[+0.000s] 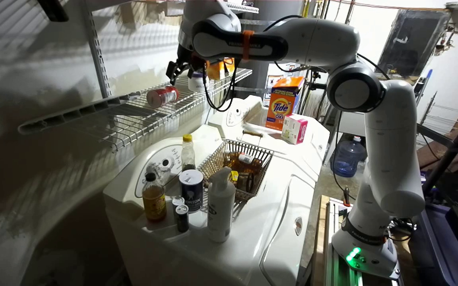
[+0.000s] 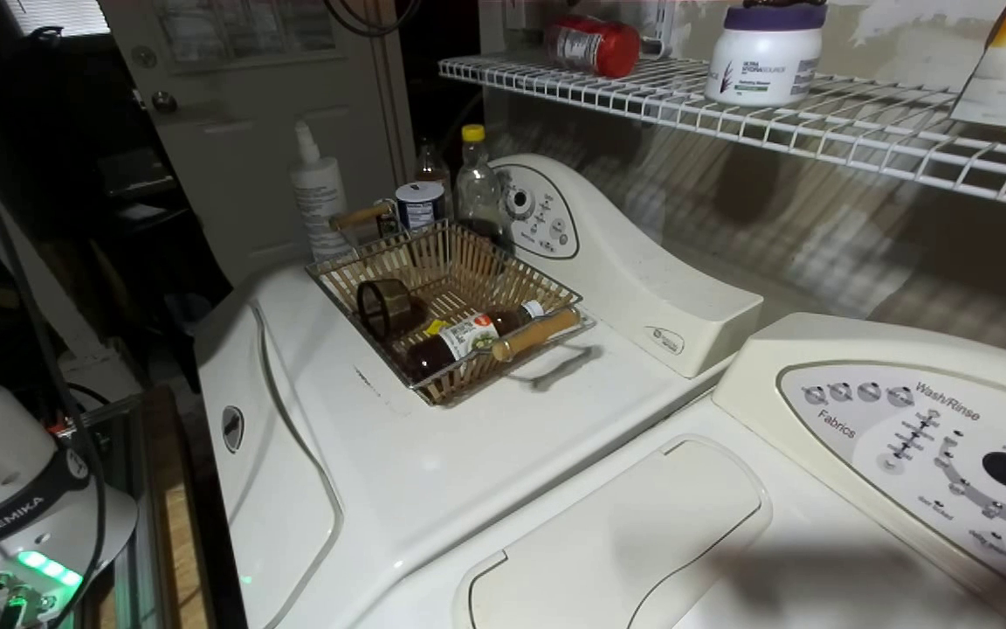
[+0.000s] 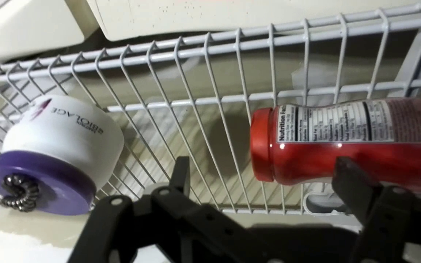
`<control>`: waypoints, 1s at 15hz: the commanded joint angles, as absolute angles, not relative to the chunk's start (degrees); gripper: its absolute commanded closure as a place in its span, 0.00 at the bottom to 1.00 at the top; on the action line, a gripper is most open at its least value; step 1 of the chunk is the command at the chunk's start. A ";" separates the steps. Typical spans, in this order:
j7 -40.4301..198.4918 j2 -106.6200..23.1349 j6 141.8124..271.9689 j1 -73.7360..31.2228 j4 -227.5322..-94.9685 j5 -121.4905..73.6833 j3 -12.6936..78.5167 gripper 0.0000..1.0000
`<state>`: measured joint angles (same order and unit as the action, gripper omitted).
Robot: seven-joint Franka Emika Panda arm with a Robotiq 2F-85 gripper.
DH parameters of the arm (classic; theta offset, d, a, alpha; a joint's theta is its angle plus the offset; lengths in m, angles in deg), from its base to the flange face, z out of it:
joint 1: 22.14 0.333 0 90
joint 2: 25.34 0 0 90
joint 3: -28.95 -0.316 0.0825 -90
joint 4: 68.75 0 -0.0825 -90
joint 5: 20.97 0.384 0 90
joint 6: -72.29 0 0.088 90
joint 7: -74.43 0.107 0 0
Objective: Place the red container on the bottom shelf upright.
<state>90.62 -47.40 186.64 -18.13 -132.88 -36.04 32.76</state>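
Note:
The red container lies on its side on the white wire bottom shelf. The red container shows in an exterior view and in the wrist view, with its red lid pointing toward the white jar. The shelf also shows in an exterior view and in the wrist view. My gripper is above the shelf, close to the container. In the wrist view the gripper is open with nothing between its fingers. One finger overlaps the container's body; whether it touches cannot be told.
A white jar with purple lid and a metal coil on top stands beside the container. An orange box stands farther along the shelf. A higher wire shelf is above. A basket and bottles stand on the machines below.

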 commanded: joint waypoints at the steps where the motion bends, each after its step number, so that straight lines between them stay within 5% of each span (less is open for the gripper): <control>1: 100.66 -51.56 179.49 -17.18 -125.03 -35.13 33.62 0.00; 15: 132.14 -58.25 176.07 -19.84 -114.25 -22.54 32.13 0.00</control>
<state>126.82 -56.96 174.55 -18.95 -117.89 -26.04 32.69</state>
